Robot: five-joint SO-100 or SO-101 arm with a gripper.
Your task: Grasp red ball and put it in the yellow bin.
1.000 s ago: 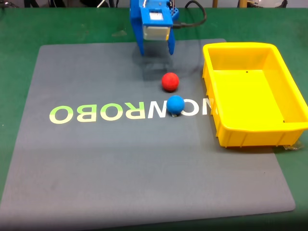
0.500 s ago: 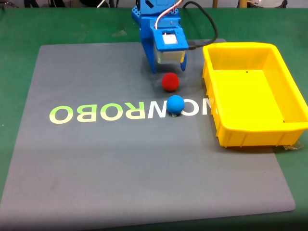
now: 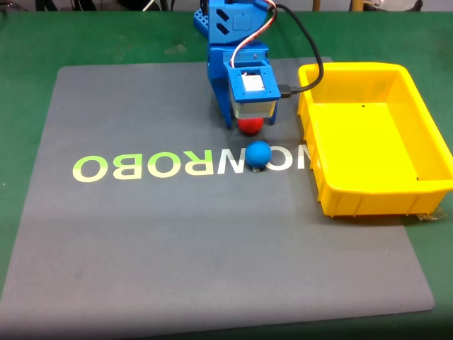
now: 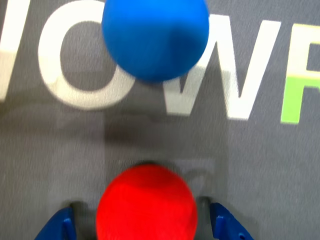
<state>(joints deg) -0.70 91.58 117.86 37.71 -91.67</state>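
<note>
The red ball (image 3: 250,127) lies on the grey mat, mostly covered from above by my blue gripper (image 3: 249,123). In the wrist view the red ball (image 4: 146,204) sits low in the picture between the two blue fingertips (image 4: 59,226). My gripper (image 4: 144,227) is open, its fingers stand on either side of the ball with small gaps. The yellow bin (image 3: 308,134) stands empty to the right of the gripper in the fixed view.
A blue ball (image 3: 258,154) (image 4: 155,37) rests just in front of the red one, on the white lettering of the grey mat (image 3: 141,241). A black cable (image 3: 311,49) arcs from the arm near the bin's back corner. Green table surrounds the mat.
The arm has come forward and down from the back of the mat. The gripper now hangs over the red ball and straddles it. Both balls have stayed in place.
</note>
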